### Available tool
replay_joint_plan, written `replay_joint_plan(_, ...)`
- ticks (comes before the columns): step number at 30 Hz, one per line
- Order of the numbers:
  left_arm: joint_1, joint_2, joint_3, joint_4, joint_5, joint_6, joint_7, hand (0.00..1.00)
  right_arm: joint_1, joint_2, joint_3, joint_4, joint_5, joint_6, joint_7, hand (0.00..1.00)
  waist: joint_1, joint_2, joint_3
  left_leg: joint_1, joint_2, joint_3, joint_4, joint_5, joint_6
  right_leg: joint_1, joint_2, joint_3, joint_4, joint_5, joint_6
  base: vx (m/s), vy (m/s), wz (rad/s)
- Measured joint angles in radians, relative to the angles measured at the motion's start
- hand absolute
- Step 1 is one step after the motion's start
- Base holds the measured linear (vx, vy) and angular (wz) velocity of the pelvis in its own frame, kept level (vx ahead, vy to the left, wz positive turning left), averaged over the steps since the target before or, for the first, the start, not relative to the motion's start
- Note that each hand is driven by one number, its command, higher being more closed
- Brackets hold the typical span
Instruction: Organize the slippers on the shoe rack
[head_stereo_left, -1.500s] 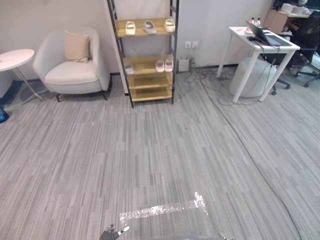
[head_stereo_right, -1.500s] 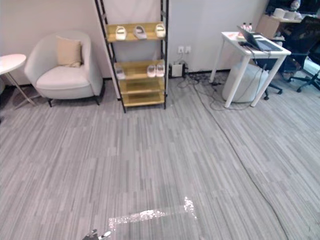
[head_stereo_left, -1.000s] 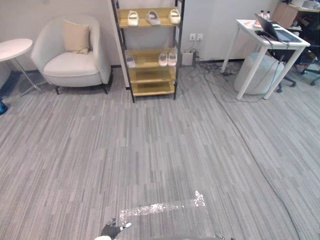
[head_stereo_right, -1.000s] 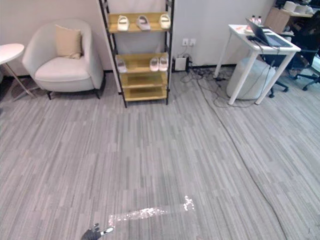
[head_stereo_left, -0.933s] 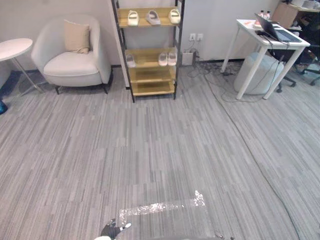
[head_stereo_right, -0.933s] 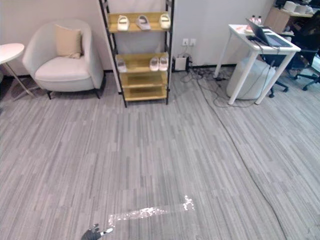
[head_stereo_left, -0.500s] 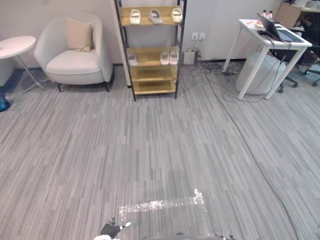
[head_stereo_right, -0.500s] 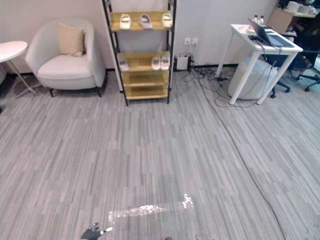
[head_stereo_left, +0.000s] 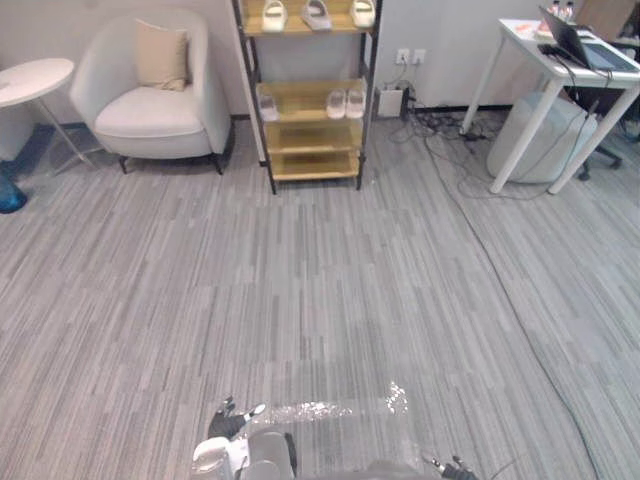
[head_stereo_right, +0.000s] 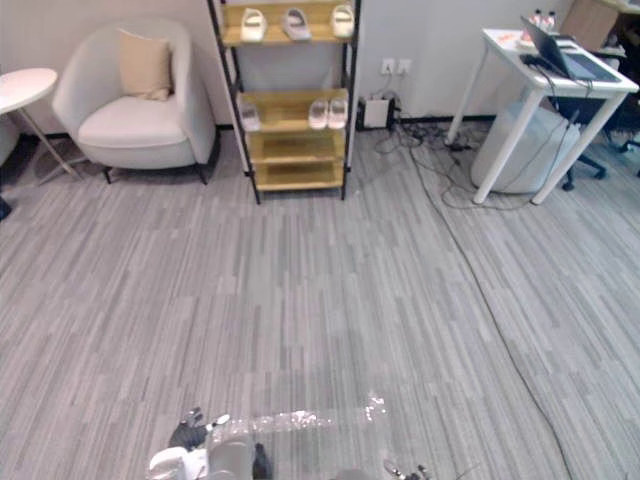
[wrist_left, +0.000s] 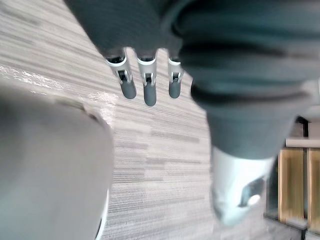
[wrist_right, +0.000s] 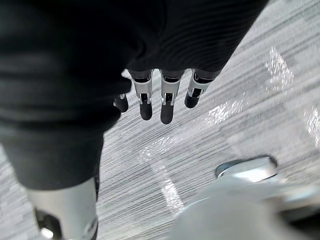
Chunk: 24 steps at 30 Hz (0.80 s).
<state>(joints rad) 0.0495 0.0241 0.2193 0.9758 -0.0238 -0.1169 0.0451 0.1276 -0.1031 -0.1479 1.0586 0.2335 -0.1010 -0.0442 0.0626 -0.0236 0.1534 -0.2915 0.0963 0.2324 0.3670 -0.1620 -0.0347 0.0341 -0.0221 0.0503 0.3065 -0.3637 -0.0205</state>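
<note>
Left hand (wrist_left: 144, 89) – fingers straight and slack, holding nothing; right hand (wrist_right: 167, 102) the same. Both hang low over the floor (head_stereo_left: 300, 300). Slippers (head_stereo_left: 345, 102) sit on the shoe rack (head_stereo_left: 312, 165) at the far wall – well apart, roughly dead ahead, a shade toward the left arm. Judged: walk before any reach.

Left hand (wrist_left: 144, 89) and right hand (wrist_right: 167, 102) both hang low, fingers straight and pointing down
</note>
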Motion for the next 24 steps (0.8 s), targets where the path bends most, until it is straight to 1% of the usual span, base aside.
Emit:
replay_joint_plan(1,0.009,0.012,0.0,0.009,0.001,0.0,0.0,0.0,0.003,0.015,0.01,0.001,0.0,0.004,-0.001,0.0,0.009,-0.02,-0.039,0.012,-0.033,0.01,0.016,0.019,0.025,0.004,-0.031,0.042,0.014,-0.045,0.014,0.5,0.264,-0.56)
replay_joint_plan(2,0.017,0.019,0.0,0.013,0.001,0.0,-0.001,0.0,0.014,0.022,0.019,-0.007,-0.001,0.005,0.001,0.0,0.008,-0.041,-0.071,0.013,-0.05,0.029,0.018,-0.009,0.028,0.003,-0.053,0.054,0.034,-0.055,0.013,0.65,0.282,-0.66)
replay_joint_plan(3,0.017,0.028,0.001,0.022,0.002,0.002,0.001,0.0,0.027,0.039,0.034,-0.029,-0.001,0.006,0.004,0.0,0.008,-0.066,-0.088,0.043,-0.077,0.059,0.024,-0.044,0.032,-0.025,-0.077,0.078,0.128,-0.056,0.049,0.59,0.2,-0.4)
replay_joint_plan(4,0.008,0.034,-0.001,0.038,0.002,0.004,0.002,0.0,0.027,0.058,0.034,-0.049,-0.002,0.005,0.009,0.0,0.007,-0.074,-0.082,0.094,-0.096,0.074,0.015,-0.066,0.041,-0.061,-0.088,0.094,0.284,-0.039,0.092,0.57,0.2,-0.3)
replay_joint_plan(5,0.002,0.038,-0.006,0.04,0.002,0.009,0.002,0.0,0.026,0.071,0.032,-0.063,-0.002,0.005,0.011,0.0,0.003,-0.078,-0.078,0.136,-0.106,0.074,0.006,-0.08,0.05,-0.097,-0.088,0.107,0.424,0.003,0.159,0.62,0.216,0.03)
replay_joint_plan(6,-0.001,0.045,-0.029,0.051,0.002,0.017,0.006,0.0,0.02,0.074,0.032,-0.068,-0.014,-0.003,0.021,0.0,-0.009,-0.067,-0.066,0.208,-0.117,0.056,-0.008,-0.094,0.059,-0.156,-0.083,0.113,0.629,0.048,0.229,0.5,0.144,0.2)
replay_joint_plan(7,-0.005,0.045,-0.039,0.057,0.002,0.018,0.009,0.0,0.019,0.073,0.032,-0.071,-0.024,-0.006,0.024,0.0,-0.012,-0.062,-0.062,0.235,-0.118,0.049,-0.013,-0.098,0.061,-0.171,-0.078,0.104,0.692,0.051,0.23,0.59,0.129,0.29)
replay_joint_plan(8,-0.019,0.037,-0.055,0.059,0.001,0.02,0.012,0.0,0.022,0.07,0.03,-0.095,-0.039,-0.007,0.026,0.0,-0.013,-0.054,-0.058,0.312,-0.112,0.031,-0.035,-0.1,0.064,-0.219,-0.079,0.063,0.808,0.056,0.207,0.48,0.049,0.23)
replay_joint_plan(9,-0.027,0.027,-0.06,0.059,0.001,0.02,0.012,0.0,0.022,0.07,0.028,-0.105,-0.04,-0.008,0.027,0.0,-0.009,-0.046,-0.055,0.371,-0.102,0.028,-0.066,-0.1,0.065,-0.268,-0.082,0.026,0.841,0.056,0.179,0.47,0.03,0.18)
replay_joint_plan(10,-0.029,0.022,-0.06,0.059,0.0,0.02,0.012,0.0,0.02,0.069,0.028,-0.108,-0.04,-0.009,0.028,0.0,-0.009,-0.044,-0.054,0.397,-0.098,0.027,-0.086,-0.1,0.065,-0.297,-0.085,0.01,0.839,0.051,0.167,0.47,-0.009,0.12)
replay_joint_plan(11,-0.036,0.004,-0.06,0.062,-0.005,0.023,0.014,0.0,0.004,0.064,0.02,-0.106,-0.039,-0.011,0.028,0.0,-0.011,-0.033,-0.044,0.475,-0.081,0.026,-0.155,-0.1,0.065,-0.354,-0.082,-0.03,0.779,0.025,0.12,0.48,-0.05,0.1)
replay_joint_plan(12,-0.04,-0.006,-0.06,0.065,-0.01,0.023,0.015,0.0,-0.005,0.063,0.006,-0.103,-0.039,-0.011,0.028,0.0,-0.015,-0.028,-0.039,0.508,-0.072,0.024,-0.181,-0.1,0.065,-0.376,-0.079,-0.052,0.724,0.014,0.101,0.59,-0.109,0.13)
replay_joint_plan(13,-0.043,-0.02,-0.062,0.069,-0.017,0.023,0.015,0.0,-0.01,0.063,-0.003,-0.103,-0.039,-0.012,0.028,0.0,-0.023,-0.027,-0.038,0.539,-0.059,0.017,-0.194,-0.1,0.065,-0.412,-0.069,-0.067,0.605,0.014,0.087,0.4,-0.093,0.12)
replay_joint_plan(14,-0.045,-0.026,-0.062,0.071,-0.019,0.023,0.015,0.0,-0.011,0.064,-0.004,-0.103,-0.039,-0.013,0.028,0.0,-0.026,-0.027,-0.038,0.541,-0.053,0.012,-0.195,-0.1,0.065,-0.423,-0.063,-0.067,0.552,0.02,0.078,0.51,-0.222,0.24)
replay_joint_plan(15,-0.051,-0.04,-0.063,0.077,-0.019,0.023,0.016,0.0,-0.017,0.064,-0.004,-0.103,-0.038,-0.017,0.031,0.0,-0.035,-0.026,-0.038,0.564,-0.041,-0.012,-0.196,-0.1,0.064,-0.443,-0.035,-0.037,0.377,0.074,0.059,0.42,-0.225,0.29)
replay_joint_plan(16,-0.052,-0.045,-0.066,0.077,-0.019,0.023,0.016,0.0,-0.022,0.064,-0.001,-0.101,-0.038,-0.017,0.032,0.0,-0.04,-0.029,-0.039,0.574,-0.039,-0.034,-0.195,-0.104,0.058,-0.437,-0.016,0.001,0.253,0.137,0.061,0.78,-0.404,0.56)
replay_joint_plan(17,-0.06,-0.055,-0.071,0.086,-0.019,0.021,0.016,0.0,-0.027,0.061,-0.004,-0.094,-0.034,-0.019,0.034,0.0,-0.053,-0.019,-0.037,0.597,-0.029,-0.082,-0.188,-0.119,0.033,-0.424,-0.006,0.01,0.206,0.25,0.044,0.57,-0.287,0.52)
replay_joint_plan(18,-0.064,-0.079,-0.073,0.098,-0.019,0.019,0.014,0.0,-0.051,0.045,-0.004,-0.09,-0.038,-0.02,0.032,0.0,-0.054,0.024,-0.029,0.599,0.006,-0.107,-0.164,-0.104,0.012,-0.412,0.009,-0.021,0.238,0.215,0.02,0.56,-0.274,0.48)
replay_joint_plan(19,-0.068,-0.079,-0.085,0.099,-0.017,0.019,0.01,0.0,-0.06,0.043,-0.003,-0.083,-0.039,-0.02,0.032,0.0,-0.055,0.031,-0.027,0.586,0.014,-0.111,-0.131,-0.089,-0.012,-0.413,0.008,-0.03,0.255,0.188,0.01,0.42,-0.217,0.28)
replay_joint_plan(20,-0.073,-0.079,-0.083,0.099,-0.018,0.019,0.011,0.0,-0.07,0.04,-0.002,-0.07,-0.039,-0.019,0.033,0.0,-0.056,0.038,-0.023,0.561,0.023,-0.122,-0.062,-0.067,-0.036,-0.401,0.009,-0.044,0.271,0.162,-0.003,0.41,-0.234,0.38)
replay_joint_plan(21,-0.078,-0.079,-0.079,0.1,-0.018,0.019,0.012,0.0,-0.073,0.033,0.003,-0.064,-0.037,-0.018,0.032,0.0,-0.059,0.047,-0.015,0.503,0.044,-0.142,0.075,-0.024,-0.043,-0.357,0.009,-0.065,0.255,0.138,-0.015,0.59,-0.329,0.55)
replay_joint_plan(22,-0.078,-0.079,-0.07,0.097,-0.018,0.019,0.01,0.0,-0.07,0.029,0.009,-0.061,-0.037,-0.014,0.031,0.0,-0.06,0.044,0.001,0.409,0.076,-0.169,0.308,0.053,-0.071,-0.265,0.011,-0.087,0.198,0.124,-0.028,0.46,-0.244,0.52)
replay_joint_plan(23,-0.074,-0.079,-0.054,0.088,-0.017,0.018,0.009,0.0,-0.064,0.029,0.022,-0.06,-0.037,-0.008,0.028,0.0,-0.053,0.042,0.004,0.333,0.106,-0.155,0.49,0.045,-0.078,-0.18,0.019,-0.093,0.146,0.117,-0.039,0.52,-0.252,0.31)
replay_joint_plan(24,-0.075,-0.079,-0.052,0.083,-0.017,0.016,0.009,0.0,-0.062,0.028,0.032,-0.06,-0.036,-0.008,0.026,0.0,-0.05,0.039,0.006,0.307,0.115,-0.143,0.535,0.037,-0.076,-0.152,0.021,-0.094,0.129,0.114,-0.044,0.35,-0.149,-0.03)
